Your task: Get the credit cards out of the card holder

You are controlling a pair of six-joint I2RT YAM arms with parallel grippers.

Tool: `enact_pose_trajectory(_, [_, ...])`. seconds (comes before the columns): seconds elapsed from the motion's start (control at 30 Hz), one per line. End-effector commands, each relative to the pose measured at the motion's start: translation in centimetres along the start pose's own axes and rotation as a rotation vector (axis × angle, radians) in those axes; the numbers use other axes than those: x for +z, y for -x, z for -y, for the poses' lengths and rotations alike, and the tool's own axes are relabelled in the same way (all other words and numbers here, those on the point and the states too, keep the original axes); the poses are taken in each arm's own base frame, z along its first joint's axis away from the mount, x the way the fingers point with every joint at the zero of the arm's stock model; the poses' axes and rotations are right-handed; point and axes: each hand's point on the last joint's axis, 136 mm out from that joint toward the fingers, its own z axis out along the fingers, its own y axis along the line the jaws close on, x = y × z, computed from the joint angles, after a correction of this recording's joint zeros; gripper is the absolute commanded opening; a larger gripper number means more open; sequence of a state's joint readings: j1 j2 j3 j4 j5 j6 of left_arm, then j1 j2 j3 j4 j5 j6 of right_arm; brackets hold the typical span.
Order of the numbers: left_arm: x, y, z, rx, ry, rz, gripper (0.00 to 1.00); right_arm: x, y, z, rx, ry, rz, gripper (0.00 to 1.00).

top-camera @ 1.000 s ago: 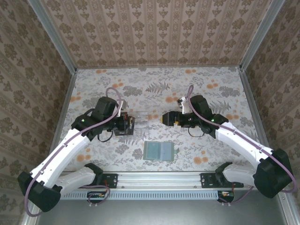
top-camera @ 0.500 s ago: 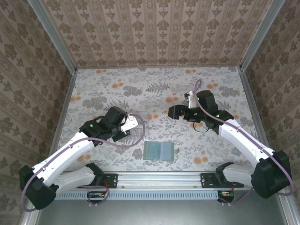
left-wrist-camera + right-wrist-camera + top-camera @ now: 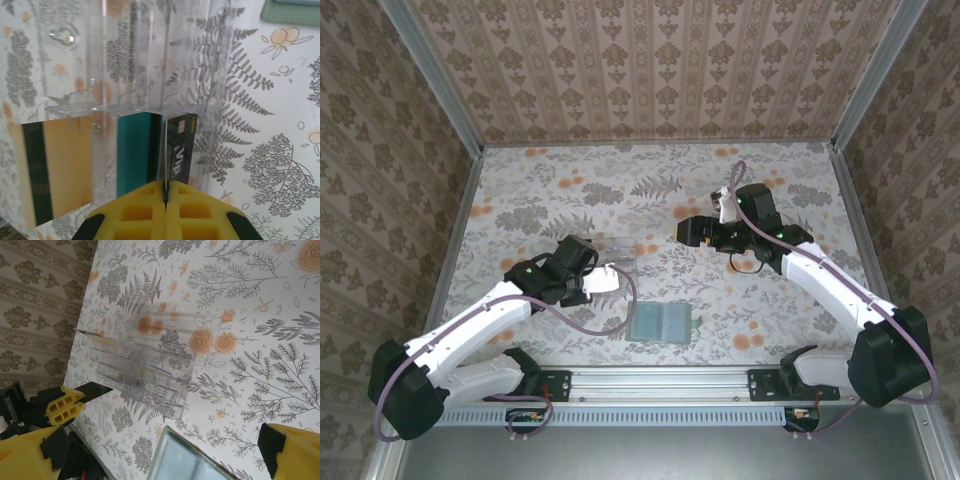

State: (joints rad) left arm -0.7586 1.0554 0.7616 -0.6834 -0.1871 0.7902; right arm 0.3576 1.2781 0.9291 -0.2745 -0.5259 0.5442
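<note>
The left gripper (image 3: 165, 194) is swung back beside the tray (image 3: 150, 60), clamped on a credit card (image 3: 180, 150) freed from the card holder (image 3: 660, 322), the right gripper (image 3: 683, 232) spread

- A clear plastic compartment tray (image 3: 630, 254) lies on the table (image 3: 620, 190), its thin dividers see-through
- The table wears a pale print of grey ferns and orange flowers
- Brown patterned walls (image 3: 660, 60) stand on three sides
- A ribbed metal rail (image 3: 660, 380) runs along the near edge
</note>
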Motion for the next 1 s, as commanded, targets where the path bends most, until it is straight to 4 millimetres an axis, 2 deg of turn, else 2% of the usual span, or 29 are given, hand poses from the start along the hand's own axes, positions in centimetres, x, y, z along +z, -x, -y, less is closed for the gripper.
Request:
enact_pose_trajectory(0.0, [0.5,-0.1,1.0,0.038,-0.051,-0.001,0.00,0.0,0.7,-0.6,-0.012,0.019,-0.010,1.00])
enact_pose_trajectory(0.4, [3.1,-1.6,0.9,0.013,-0.083,-0.067,0.00,1.0,0.9,-0.1,0.010,0.022,-0.031,1.00])
enact_pose_trajectory(0.83, [5.2,-1.3,0.8,0.010,-0.081,-0.070,0.00,1.4,1.1,0.1,0.022,0.027,-0.040,1.00])
enact_pose_trajectory(0.97, [5.3,-1.5,0.6,0.000,-0.071,-0.079,0.10,1.5,1.1,0.1,0.027,0.032,-0.042,1.00])
